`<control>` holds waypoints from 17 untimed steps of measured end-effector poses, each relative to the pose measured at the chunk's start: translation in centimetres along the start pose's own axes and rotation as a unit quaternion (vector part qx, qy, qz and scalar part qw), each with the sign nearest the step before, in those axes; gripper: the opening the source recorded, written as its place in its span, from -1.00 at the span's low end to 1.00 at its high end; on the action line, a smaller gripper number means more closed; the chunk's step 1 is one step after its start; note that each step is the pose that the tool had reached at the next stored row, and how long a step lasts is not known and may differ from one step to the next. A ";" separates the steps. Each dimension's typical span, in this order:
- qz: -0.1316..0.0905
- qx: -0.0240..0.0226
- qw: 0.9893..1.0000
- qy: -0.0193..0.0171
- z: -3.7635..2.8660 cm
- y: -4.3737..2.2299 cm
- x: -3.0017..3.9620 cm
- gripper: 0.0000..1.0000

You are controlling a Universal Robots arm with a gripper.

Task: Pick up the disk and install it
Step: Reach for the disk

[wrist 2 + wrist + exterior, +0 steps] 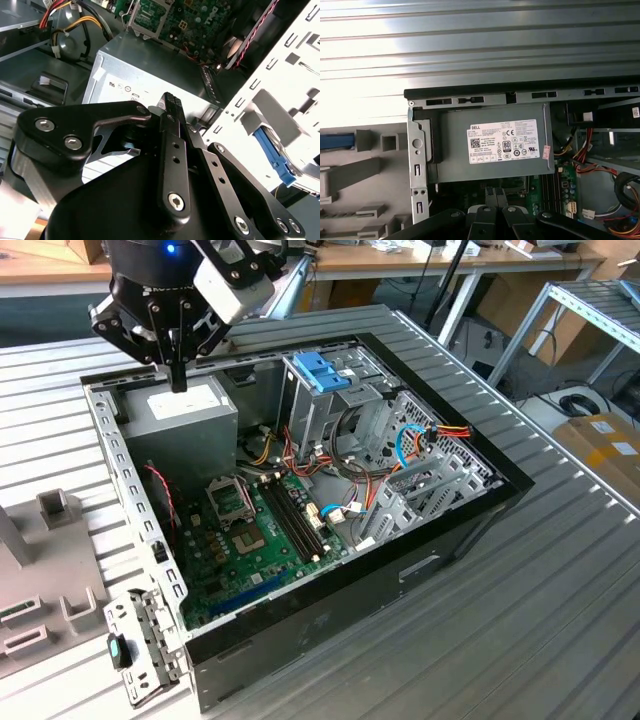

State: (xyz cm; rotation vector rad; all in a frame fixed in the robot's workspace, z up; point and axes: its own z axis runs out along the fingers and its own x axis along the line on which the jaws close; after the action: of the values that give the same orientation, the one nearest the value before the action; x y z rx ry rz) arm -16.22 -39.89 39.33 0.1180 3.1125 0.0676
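A: Gripper (178, 383) status?
B: Clenched, fingers together with nothing between them. It hangs over the power supply (190, 415), at the far corner of the open computer case (330, 625) on the exterior view's left.
A: Disk?
B: In the first wrist view, the disk (336, 141) shows its blue rail on the grey holder (370, 170) outside the case, apart from the gripper.
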 end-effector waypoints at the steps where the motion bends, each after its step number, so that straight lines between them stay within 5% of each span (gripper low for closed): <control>1: 0.000 0.000 1.000 0.000 0.00 -0.01 0.05 -0.80; 17: 0.000 0.000 1.000 0.000 -0.02 -0.06 0.72 -0.80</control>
State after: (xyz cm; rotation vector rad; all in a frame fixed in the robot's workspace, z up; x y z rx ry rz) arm -16.95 -39.89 39.32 0.1179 3.1125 0.0677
